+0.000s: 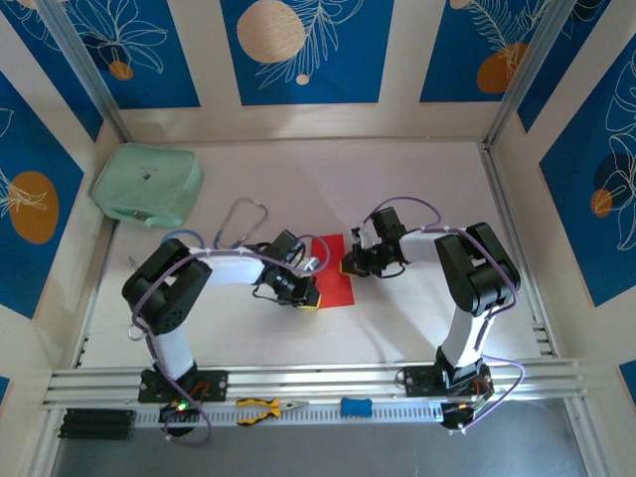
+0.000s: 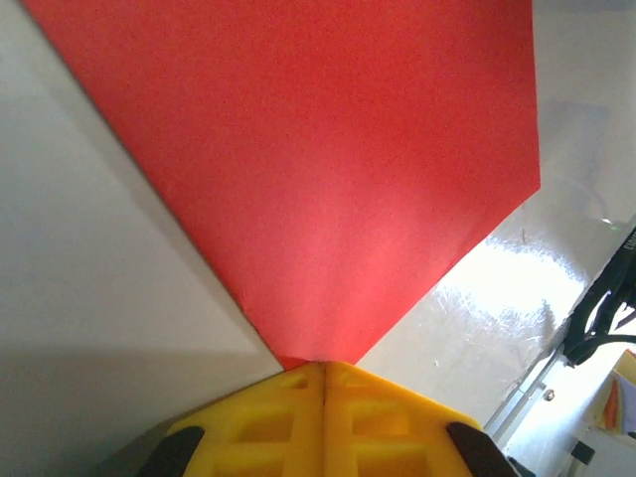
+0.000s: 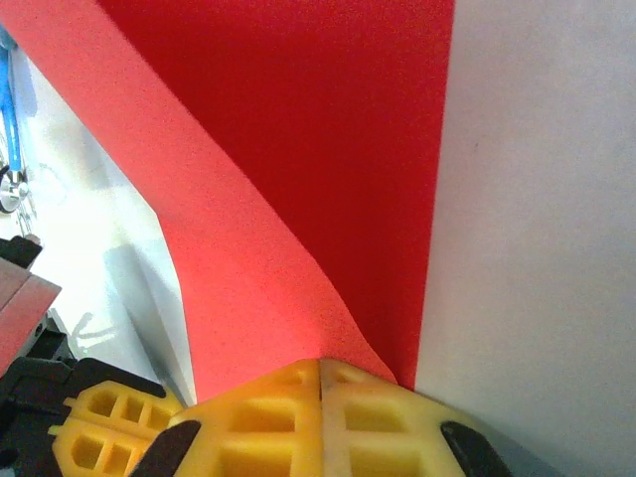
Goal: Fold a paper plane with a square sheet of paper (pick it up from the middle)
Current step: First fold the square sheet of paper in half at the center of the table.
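The left claw (image 2: 324, 370) is shut tight, its yellow tips pinching one corner of the red paper sheet (image 1: 335, 273) at the bottom middle of its wrist view. From there the sheet fans out flat toward the top of the frame. The right claw (image 3: 320, 366) is also closed on the sheet. It grips an edge at the bottom middle of its own view, and the paper rises from the white table (image 1: 298, 179) in a soft curve into the tips.

In the overhead view the sheet lies in the middle of the frame, directly between the two claws, which stand very near each other.

Several things could go wrong from here:
- If the claws pull away from each other, the thin paper could tear at either pinch.
- The left hold is on a bare corner tip, so a small tug might slip it free and let the sheet swing.
- The raised curve on the right could be pressed down crooked, setting a crease off line.
- The claws are so close that a careless move could knock them together.

A mint-green pouch (image 1: 147, 186) sits at the upper left, well apart from the sheet. It looks closed, and what is inside it cannot be told.
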### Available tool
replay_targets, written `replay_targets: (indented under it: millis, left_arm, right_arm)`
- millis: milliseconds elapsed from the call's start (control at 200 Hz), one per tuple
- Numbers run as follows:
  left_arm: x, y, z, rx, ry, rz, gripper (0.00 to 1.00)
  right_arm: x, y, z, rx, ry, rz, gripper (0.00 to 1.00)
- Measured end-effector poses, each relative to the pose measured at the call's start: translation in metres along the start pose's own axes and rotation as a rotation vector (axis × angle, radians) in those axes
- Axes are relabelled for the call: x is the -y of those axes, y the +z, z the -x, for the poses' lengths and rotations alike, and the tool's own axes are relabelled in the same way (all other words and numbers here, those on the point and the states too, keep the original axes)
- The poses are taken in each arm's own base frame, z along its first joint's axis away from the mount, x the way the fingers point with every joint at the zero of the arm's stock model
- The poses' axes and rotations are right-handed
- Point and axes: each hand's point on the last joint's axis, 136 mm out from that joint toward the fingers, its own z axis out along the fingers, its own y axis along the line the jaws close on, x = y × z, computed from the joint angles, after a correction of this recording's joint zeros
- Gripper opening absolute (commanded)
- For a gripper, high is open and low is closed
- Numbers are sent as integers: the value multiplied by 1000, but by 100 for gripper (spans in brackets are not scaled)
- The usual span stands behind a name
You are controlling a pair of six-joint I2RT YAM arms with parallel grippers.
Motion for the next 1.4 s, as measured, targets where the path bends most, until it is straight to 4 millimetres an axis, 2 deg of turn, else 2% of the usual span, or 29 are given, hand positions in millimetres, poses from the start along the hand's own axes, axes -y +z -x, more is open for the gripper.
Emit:
replay_targets:
  millis: [360,535,660,735,830,945,1060,1240,1400]
  left_arm:
    - [-2,-4,-10,-2,35,68,0]
    - [8,-23,-5,61,81,91,0]
    - [23,-42,18,137,94,54,0]
    - [28,-54,45,201,70,8,0]
    - [23,-64,81,270,15,-53,0]
    - [10,-63,110,301,-41,-98,0]
    - [4,-54,121,286,-55,-116,0]
    - [4,-43,126,262,-55,-147,0]
    - [7,-43,127,259,-52,-177,0]
  right_arm:
    - [0,0,0,0,0,0,0]
    - [0,0,0,0,0,0,0]
    - [0,0,0,0,0,0,0]
    - [0,0,0,0,0,0,0]
    - [0,0,0,0,0,0,0]
    - [0,0,0,0,1,0,0]
    - [0,0,0,0,0,0,0]
    - [0,0,0,0,0,0,0]
    - [0,0,0,0,0,0,0]
